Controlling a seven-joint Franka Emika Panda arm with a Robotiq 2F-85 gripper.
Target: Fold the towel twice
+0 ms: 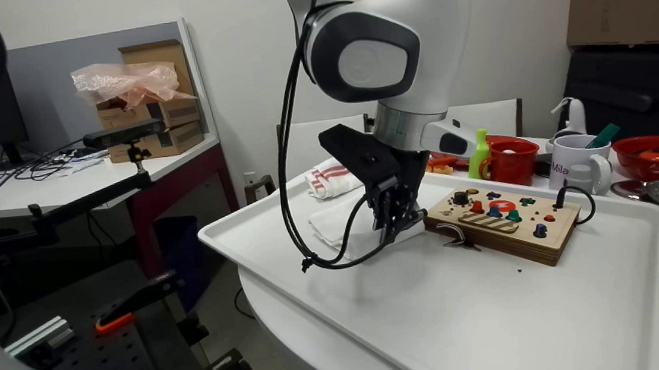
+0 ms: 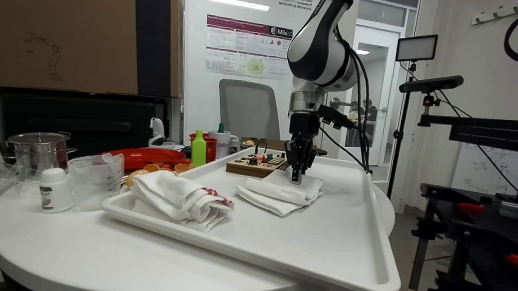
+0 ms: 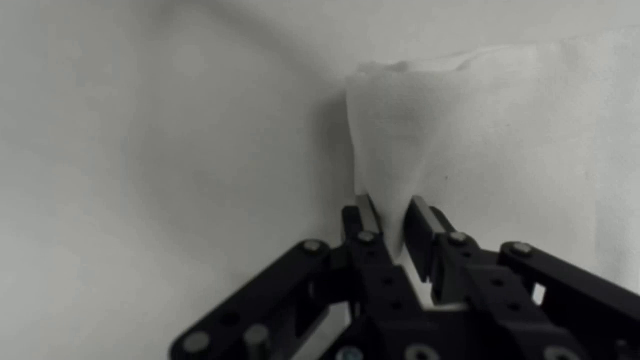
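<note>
The towel (image 2: 278,195) lies in layers, the gripper (image 2: 296,181) down at its edge

Left to right in an exterior view, we first meet a pot (image 2: 38,152), a small white bottle (image 2: 55,191) and a measuring cup (image 2: 95,176). They stand on the table (image 2: 144,255) outside the tray (image 2: 338,245), presumably to leave room for the folding. Next comes a striped cloth (image 2: 170,194), bunched near the tray's corner, close to the towel but apart from it; we take it as set aside, since the gripper is at the plain one. Then we see the wooden board (image 2: 248,168), toward the tray's left side, a place that seems chosen to free the middle.

The towel rests on the tray, in front of the board and a little to its right. No stripe shows on it. Stacked edges face us, so we judge at least one fold is in; we cannot tell the full count.

The gripper points down onto the towel. In the wrist view its fingers (image 3: 369,216) stand a small way apart, with cloth in the gap; whether they pinch it we cannot tell. One finger sits at the towel's outer edge and the opposite one over its top, a stance that suits taking or releasing that edge. If only the upper layer is caught, we expect the stack to slip apart.
</note>
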